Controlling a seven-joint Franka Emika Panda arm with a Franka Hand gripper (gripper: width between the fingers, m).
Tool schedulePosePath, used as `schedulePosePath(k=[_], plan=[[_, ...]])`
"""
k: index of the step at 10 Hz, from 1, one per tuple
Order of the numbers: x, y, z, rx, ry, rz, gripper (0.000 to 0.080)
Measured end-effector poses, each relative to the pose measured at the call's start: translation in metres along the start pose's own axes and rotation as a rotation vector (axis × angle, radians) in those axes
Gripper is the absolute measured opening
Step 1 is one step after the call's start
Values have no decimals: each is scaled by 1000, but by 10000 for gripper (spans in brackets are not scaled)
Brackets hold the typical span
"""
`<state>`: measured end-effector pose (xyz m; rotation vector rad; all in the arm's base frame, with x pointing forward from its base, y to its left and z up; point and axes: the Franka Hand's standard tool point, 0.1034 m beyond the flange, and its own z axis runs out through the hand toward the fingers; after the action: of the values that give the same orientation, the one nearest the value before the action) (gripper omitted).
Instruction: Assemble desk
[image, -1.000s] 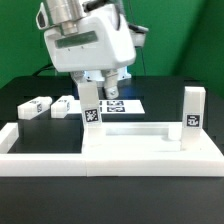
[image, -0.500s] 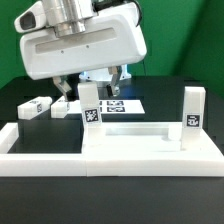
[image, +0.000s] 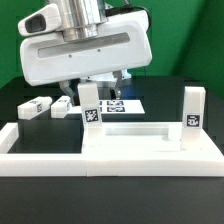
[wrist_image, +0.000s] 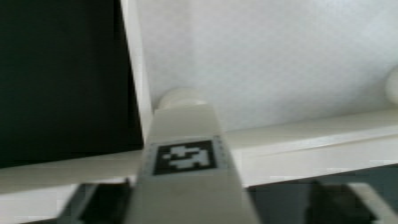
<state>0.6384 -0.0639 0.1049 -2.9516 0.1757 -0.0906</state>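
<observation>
The white desk top (image: 135, 138) lies flat, rim up, with two tagged legs standing on it. One leg (image: 91, 108) stands at its near corner on the exterior view's left, the other leg (image: 193, 108) on the right. My gripper (image: 93, 88) hangs over the left leg, one finger on each side and apart from it, so it is open. In the wrist view that leg (wrist_image: 185, 150) rises between the dark fingers (wrist_image: 103, 205) of my gripper (wrist_image: 210, 208), above the desk top (wrist_image: 267, 60). Two loose legs (image: 33, 107) (image: 63, 104) lie on the black table.
The marker board (image: 122, 104) lies flat behind the desk top. Long white border bars (image: 60, 162) run along the front and up the exterior view's left side. A green wall stands behind the table.
My gripper has turned about its vertical axis over the left leg and now shows its broad side. The leg's tag still faces the same way. Nothing else moved.
</observation>
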Motion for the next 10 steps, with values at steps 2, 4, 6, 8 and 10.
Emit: schedulePosePath(k=[2, 4, 6, 8, 10], plan=[[0, 4, 0, -2, 1, 156, 303], [0, 4, 1, 0, 0, 278, 299], [4, 4, 1, 5, 5, 495, 298], [7, 3, 1, 31, 12, 860, 298], [7, 2, 2, 90, 14, 1208, 298]])
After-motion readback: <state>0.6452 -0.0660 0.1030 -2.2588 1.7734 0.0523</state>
